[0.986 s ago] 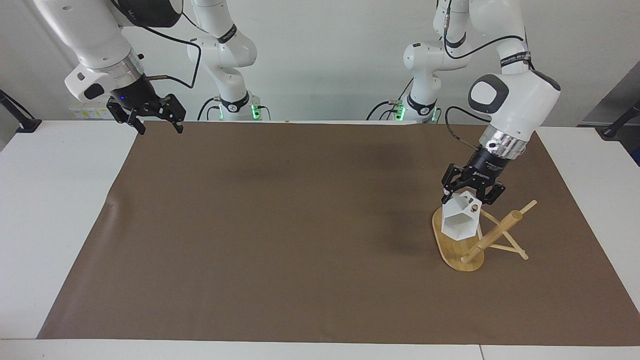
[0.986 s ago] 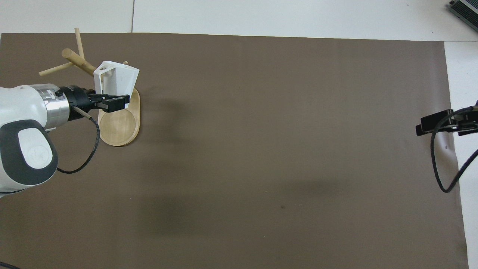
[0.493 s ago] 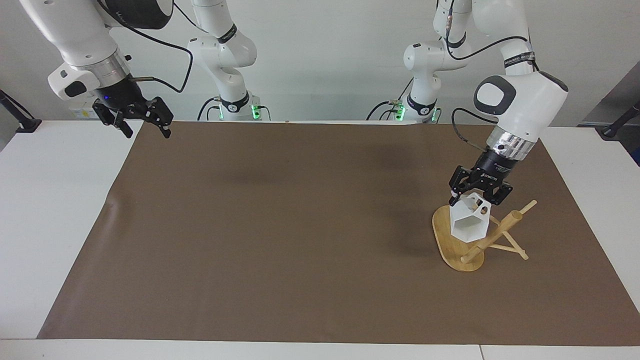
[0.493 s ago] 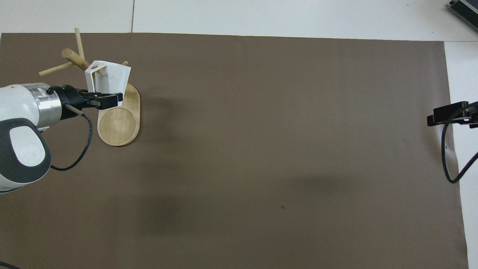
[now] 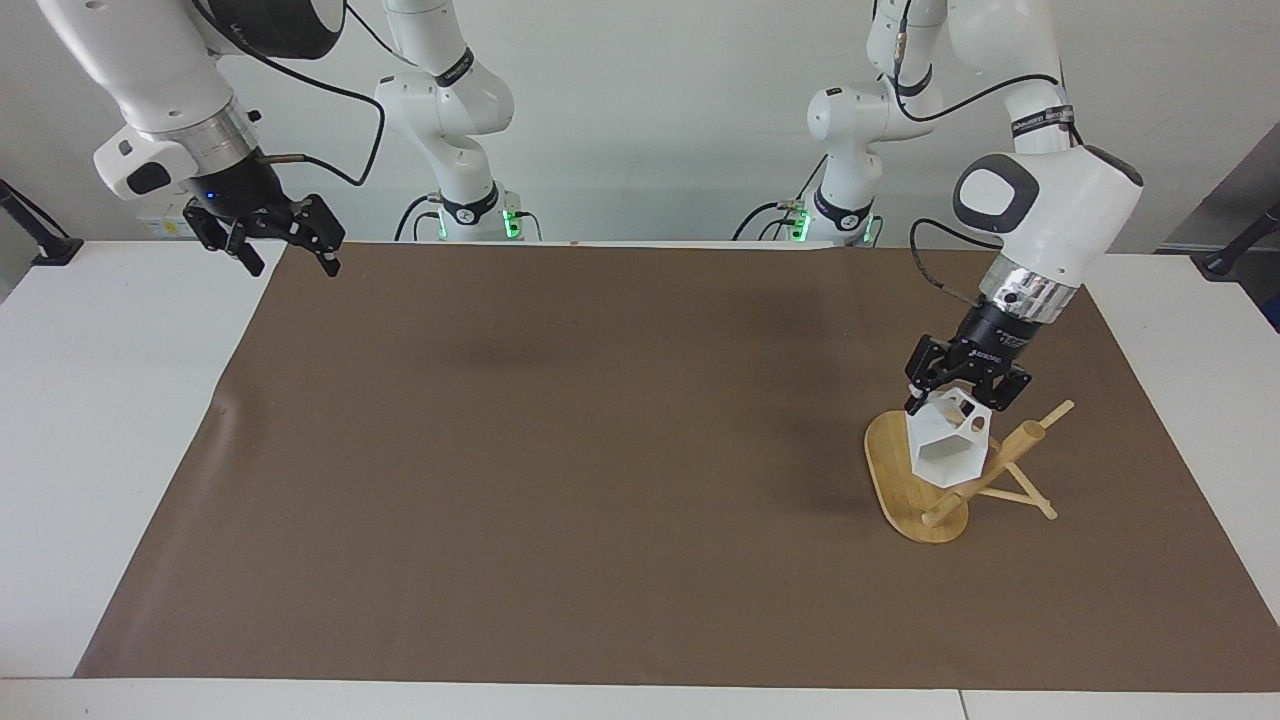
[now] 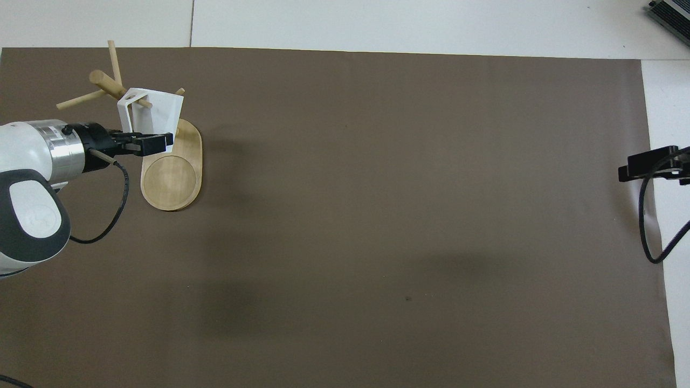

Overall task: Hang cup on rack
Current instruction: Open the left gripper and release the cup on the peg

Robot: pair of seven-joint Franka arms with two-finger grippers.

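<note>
Brown matting (image 5: 560,450) covers most of the white bench (image 5: 100,420), with a pale wall rising where the two arms are mounted. Toward the left arm's end of the bench stands the rack (image 5: 925,480), a light bamboo mug tree on an oval flat base (image 6: 172,175); seen from across the bench, its thick round post (image 5: 1005,455) leans at a slant, and thin cross pegs (image 5: 1025,497) stick out from it.

The left claw (image 5: 962,392) is over the rack's base, clenched on the cup (image 5: 948,445) at its upper part, next to the small blocky handle with the round hole. The cup is white and faceted, tipped so that its hexagonal mouth faces away from the robots and slightly downward. It hangs in the air just beside the post, over the base. In the overhead view a thin peg (image 6: 141,101) crosses the handle (whether it actually passes through the hole cannot be told from either view). The cup's lower edge is close to the base, and contact there cannot be judged.

The right claw (image 5: 285,238) is well apart from all this, raised over the edge of the matting at the right arm's end of the bench, its fingers (image 5: 327,262) spread and holding nothing. That arm waits.
</note>
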